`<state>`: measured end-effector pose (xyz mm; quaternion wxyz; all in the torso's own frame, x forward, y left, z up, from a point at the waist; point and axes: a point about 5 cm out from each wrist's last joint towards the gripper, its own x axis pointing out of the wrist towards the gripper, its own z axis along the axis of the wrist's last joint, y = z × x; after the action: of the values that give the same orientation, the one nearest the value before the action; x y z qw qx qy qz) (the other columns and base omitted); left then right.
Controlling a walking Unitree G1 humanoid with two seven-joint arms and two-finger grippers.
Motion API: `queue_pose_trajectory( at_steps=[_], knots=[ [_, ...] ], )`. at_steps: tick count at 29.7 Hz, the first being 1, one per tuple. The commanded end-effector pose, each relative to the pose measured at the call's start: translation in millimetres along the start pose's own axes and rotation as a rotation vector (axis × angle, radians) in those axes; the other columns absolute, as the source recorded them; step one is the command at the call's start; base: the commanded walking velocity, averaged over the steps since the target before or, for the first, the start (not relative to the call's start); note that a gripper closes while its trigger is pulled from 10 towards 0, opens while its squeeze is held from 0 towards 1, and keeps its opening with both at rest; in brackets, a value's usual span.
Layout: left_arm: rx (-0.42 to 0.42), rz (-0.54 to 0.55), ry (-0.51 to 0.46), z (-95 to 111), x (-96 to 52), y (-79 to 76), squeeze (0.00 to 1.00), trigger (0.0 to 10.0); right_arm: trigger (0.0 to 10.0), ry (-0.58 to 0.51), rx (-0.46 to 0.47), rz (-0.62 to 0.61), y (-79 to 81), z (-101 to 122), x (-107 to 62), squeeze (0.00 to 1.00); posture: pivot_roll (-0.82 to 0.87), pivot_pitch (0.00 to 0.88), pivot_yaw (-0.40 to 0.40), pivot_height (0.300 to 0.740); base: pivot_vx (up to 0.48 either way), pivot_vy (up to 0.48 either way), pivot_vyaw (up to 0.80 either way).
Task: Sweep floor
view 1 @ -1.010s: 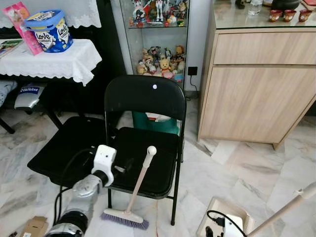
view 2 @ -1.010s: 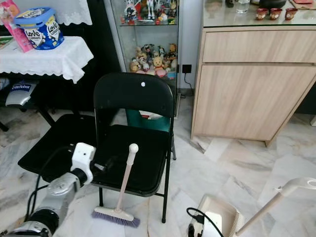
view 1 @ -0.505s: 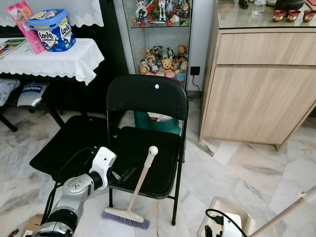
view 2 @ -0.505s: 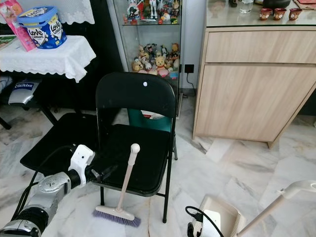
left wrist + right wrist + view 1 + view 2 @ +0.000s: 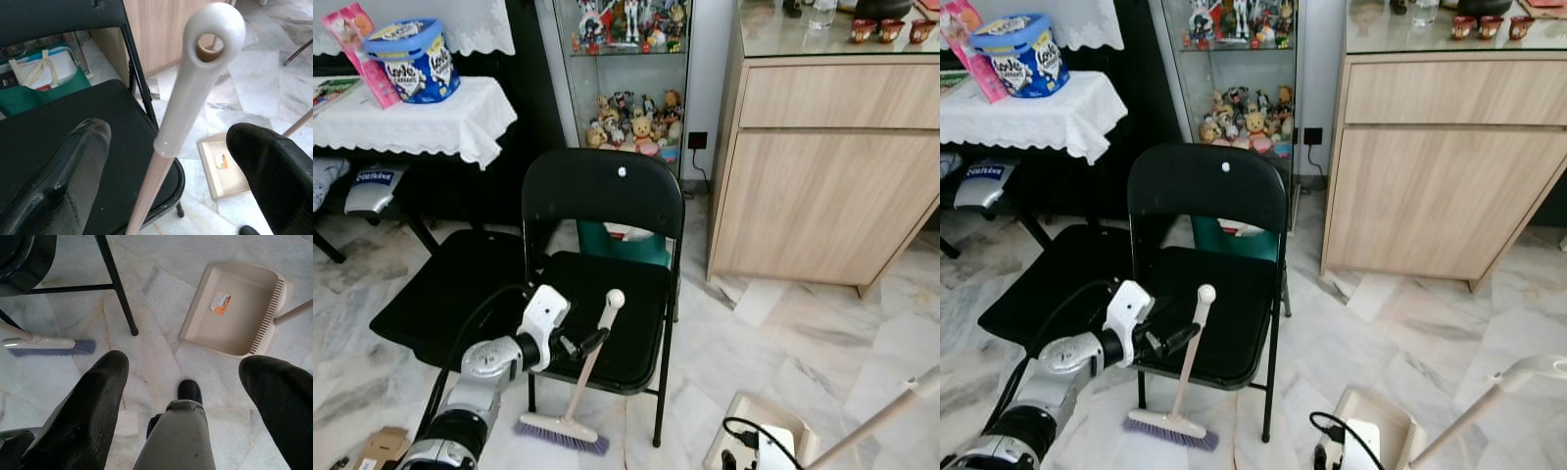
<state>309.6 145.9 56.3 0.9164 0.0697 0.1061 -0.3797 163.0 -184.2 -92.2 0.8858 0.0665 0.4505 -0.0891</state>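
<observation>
1. Where the broom (image 5: 594, 364) leans against the front edge of the black folding chair (image 5: 607, 245), your left pincer (image 5: 584, 344) sits at its handle, just below the white looped tip.
2. Your left wrist view shows the two black fingers (image 5: 73, 171) spread wide, one on each side of the handle, neither touching it.
3. The broom's bristled head rests on the marble floor (image 5: 822, 323) under the chair's front edge.
4. Your right pincer (image 5: 186, 401) points down at the floor, its fingers spread and holding nothing.
5. The beige dustpan (image 5: 237, 318) lies flat on the floor near the chair's front leg, its long handle slanting away.
</observation>
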Motion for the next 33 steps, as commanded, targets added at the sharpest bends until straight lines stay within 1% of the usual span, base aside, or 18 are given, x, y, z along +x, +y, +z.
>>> queue_pose_trajectory(
  at_steps=[1,6,9,13,16,20,26,33],
  knots=[
    [0.0,0.0,0.029,-5,-0.6,-2.5,0.0,10.0,10.0,0.011,-0.004,0.008,4.0,-3,-0.3,0.0,-0.12,0.02,0.093,0.74,0.0,0.0,0.0],
    [-0.02,-0.021,0.029,-6,2.5,-9.7,0.0,10.0,10.0,0.011,-0.001,0.008,4.5,-3,-0.4,0.0,-0.12,0.016,0.096,0.74,0.0,0.0,0.0],
    [-0.024,-0.026,0.029,-5,3.1,-10.6,0.0,10.0,10.0,0.012,-0.001,0.008,4.5,-3,-0.4,0.0,-0.12,0.016,0.096,0.74,0.0,0.0,0.0],
    [-0.027,-0.032,0.024,-3,7.4,-13.0,0.0,10.0,10.0,0.012,-0.002,0.009,4.8,-3,-0.4,0.0,-0.12,0.016,0.096,0.74,0.0,0.0,0.0],
    [-0.047,-0.03,0.013,-1,10.3,-15.2,0.0,10.0,10.0,0.012,-0.002,0.01,5.0,-3,-0.4,0.0,-0.12,0.016,0.098,0.74,0.0,0.0,0.0],
    [-0.05,-0.025,0.02,-2,14.7,-20.2,0.0,10.0,10.0,0.011,0.0,0.008,4.6,-3,-0.4,0.0,-0.12,0.017,0.097,0.74,0.0,0.0,0.0],
    [-0.082,0.006,0.016,-3,21.3,-24.7,0.0,10.0,10.0,0.012,0.004,0.004,4.3,-3,-0.4,0.0,-0.14,0.026,0.104,0.74,0.0,0.0,0.0],
    [-0.068,0.067,0.034,-3,27.0,-23.2,0.0,10.0,10.0,0.012,0.012,-0.004,3.9,-4,-0.5,0.0,-0.15,0.028,0.114,0.74,0.0,0.0,0.0]
  ],
)
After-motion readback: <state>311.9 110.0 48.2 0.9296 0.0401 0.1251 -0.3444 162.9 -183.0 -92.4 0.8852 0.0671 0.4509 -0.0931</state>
